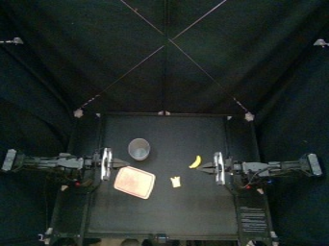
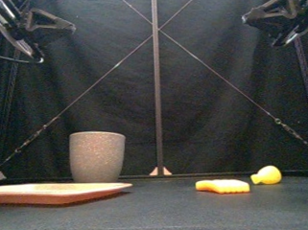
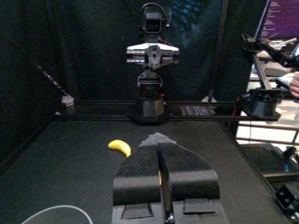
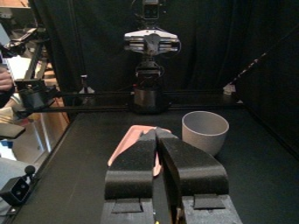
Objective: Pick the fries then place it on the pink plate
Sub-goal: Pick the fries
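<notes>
The fries (image 1: 175,181), a small yellow-orange bundle, lie on the table just right of the pink plate (image 1: 134,181). In the front view the fries (image 2: 224,186) lie flat, well to the right of the plate (image 2: 57,192). My left gripper (image 1: 106,167) hangs shut over the table's left edge, beside the plate. My right gripper (image 1: 216,168) hangs shut at the right side. Both are raised and hold nothing. The left wrist view shows its gripper (image 3: 160,147) shut. The right wrist view shows its gripper (image 4: 158,138) shut in front of the plate (image 4: 132,138). Neither wrist view shows the fries.
A tall grey speckled cup (image 1: 139,147) stands behind the plate. A yellow toy banana (image 1: 195,161) lies behind and right of the fries, near my right gripper. The front view shows the cup (image 2: 97,155) at left and the banana (image 2: 266,174) at right.
</notes>
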